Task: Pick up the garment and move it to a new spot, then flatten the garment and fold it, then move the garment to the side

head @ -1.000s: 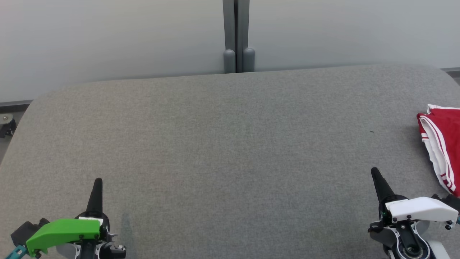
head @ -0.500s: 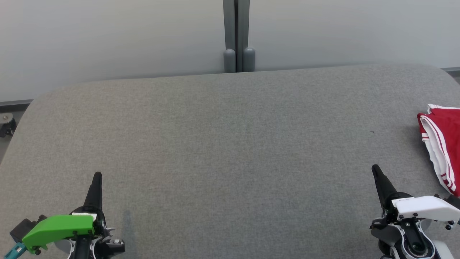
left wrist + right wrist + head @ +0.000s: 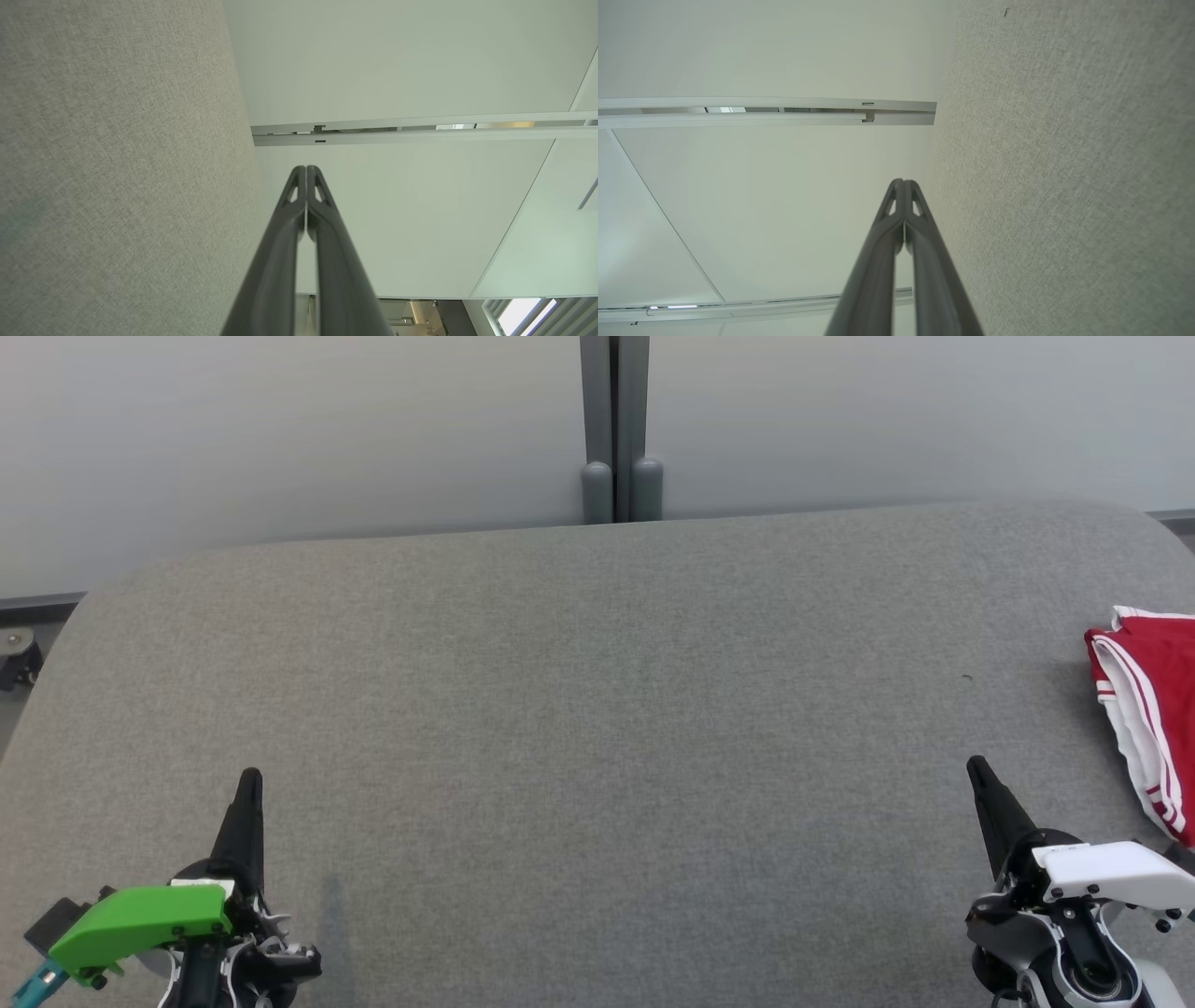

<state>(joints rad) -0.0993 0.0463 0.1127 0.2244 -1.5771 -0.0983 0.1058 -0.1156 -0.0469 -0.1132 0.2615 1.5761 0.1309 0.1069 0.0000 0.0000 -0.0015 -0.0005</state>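
Note:
A folded red cloth (image 3: pixel 1158 663) with white stripes and a white panel lies at the right edge of the grey table (image 3: pixel 597 709), cut off by the frame. No lettering shows on it, so I cannot tell whether it is the garment. My right gripper (image 3: pixel 977 768) hovers low at the right front, a short way left of and nearer than the cloth, shut and holding nothing. My left gripper (image 3: pixel 249 780) is at the left front, shut and bare. In the wrist views the left gripper (image 3: pixel 306 171) and the right gripper (image 3: pixel 902 184) have their fingertips pressed together.
The table has a grey fabric top with rounded far corners. Behind it stands a pale wall panel with a grey post (image 3: pixel 613 429) at its middle. A dark caster (image 3: pixel 17 663) sits on the floor at the far left.
Both grippers' fingertips have crept a little farther up the head view. The red cloth has not moved.

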